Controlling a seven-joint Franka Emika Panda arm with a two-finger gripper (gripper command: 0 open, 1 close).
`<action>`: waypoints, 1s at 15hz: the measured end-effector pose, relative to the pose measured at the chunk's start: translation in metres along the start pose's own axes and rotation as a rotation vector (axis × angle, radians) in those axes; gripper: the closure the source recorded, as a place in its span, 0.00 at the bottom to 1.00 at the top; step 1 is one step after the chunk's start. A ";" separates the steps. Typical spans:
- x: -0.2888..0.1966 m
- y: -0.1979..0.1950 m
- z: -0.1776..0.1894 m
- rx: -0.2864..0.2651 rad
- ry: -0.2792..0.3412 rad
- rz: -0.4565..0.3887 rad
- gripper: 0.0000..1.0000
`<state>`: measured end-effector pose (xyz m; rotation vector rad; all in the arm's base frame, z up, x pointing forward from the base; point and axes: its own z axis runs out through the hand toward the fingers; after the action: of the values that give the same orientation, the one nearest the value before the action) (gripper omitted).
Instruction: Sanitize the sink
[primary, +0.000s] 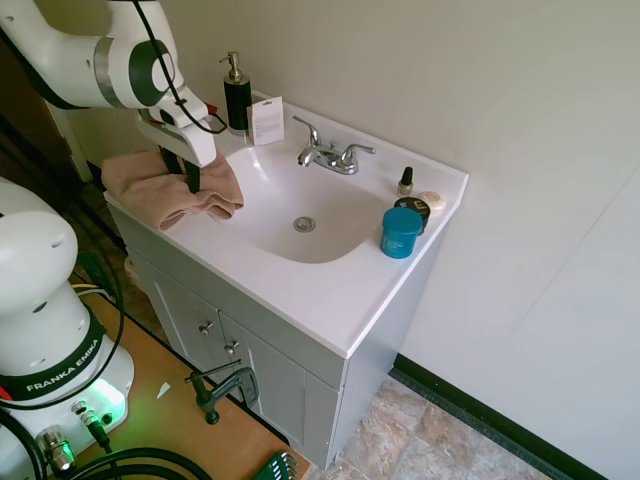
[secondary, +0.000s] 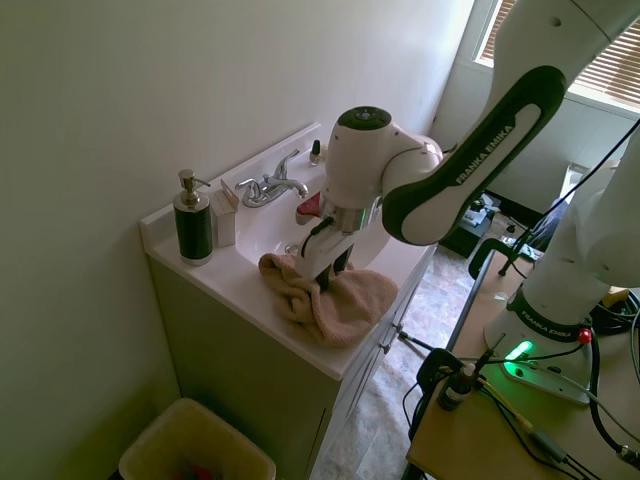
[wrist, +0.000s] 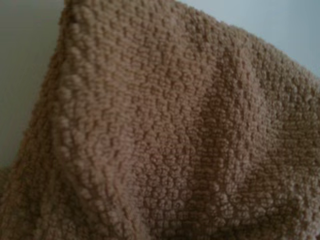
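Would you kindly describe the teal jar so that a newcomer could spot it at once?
Start at the white sink and find the chrome faucet. On the counter to its right is a cluster of small toiletries; the teal jar stands nearest the front edge. It is the largest there and the only blue-green one.
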<state>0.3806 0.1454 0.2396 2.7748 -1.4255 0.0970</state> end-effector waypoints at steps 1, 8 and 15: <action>0.016 0.004 0.007 -0.016 -0.013 0.048 1.00; 0.086 0.000 0.069 -0.125 -0.191 0.265 1.00; 0.142 0.030 0.097 -0.216 -0.061 0.103 1.00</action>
<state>0.4432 0.0085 0.1520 2.5517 -1.4937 -0.1333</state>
